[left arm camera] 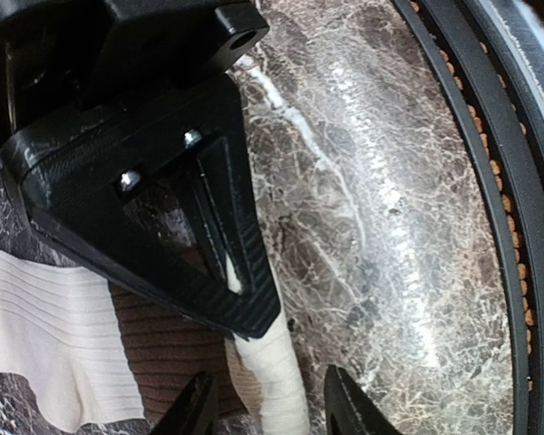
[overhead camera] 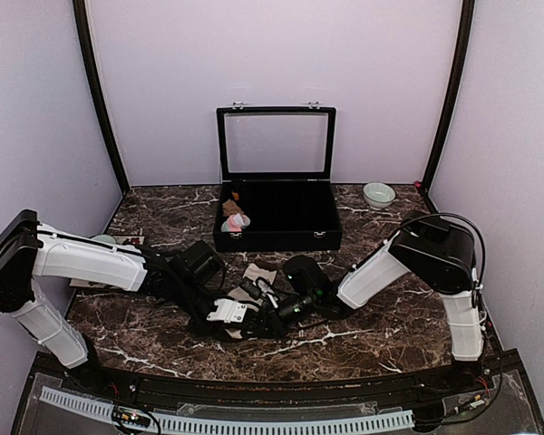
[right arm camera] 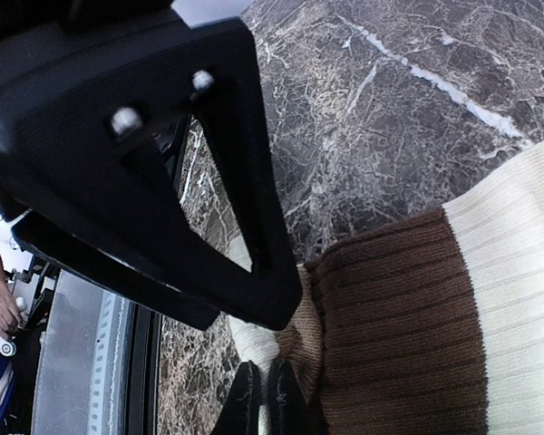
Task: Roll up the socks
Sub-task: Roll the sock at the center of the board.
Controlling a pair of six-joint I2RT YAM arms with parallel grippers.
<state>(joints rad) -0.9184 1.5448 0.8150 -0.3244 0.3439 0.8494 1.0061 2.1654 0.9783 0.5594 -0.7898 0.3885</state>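
Where both arms meet over the near middle of the table [overhead camera: 154, 340], the beige sock [right arm camera: 408, 317] lies flat on the marble, with cream ribbing on each side of a dark brown band. Left claw [left arm camera: 272, 410] hangs low over one end of it, its fingers [left arm camera: 198, 410] spread to either side of a tight cream roll of fabric. A sliver of marble shows between the roll and the outer finger, so no squeeze is visible. Right claw [right arm camera: 265, 403] has its fingers pressed together at the edge of the brown band, where the cloth bunches up and shows its tan inside; whether any fabric is caught between them cannot be told. Pink sock [overhead camera: 238, 220] sits well apart from all this, in the left end of the open black case [overhead camera: 281, 241] at the middle of the table, just beside a small tan bundle [overhead camera: 230, 207]. Near the far right corner stands a pale bowl [overhead camera: 378, 194].
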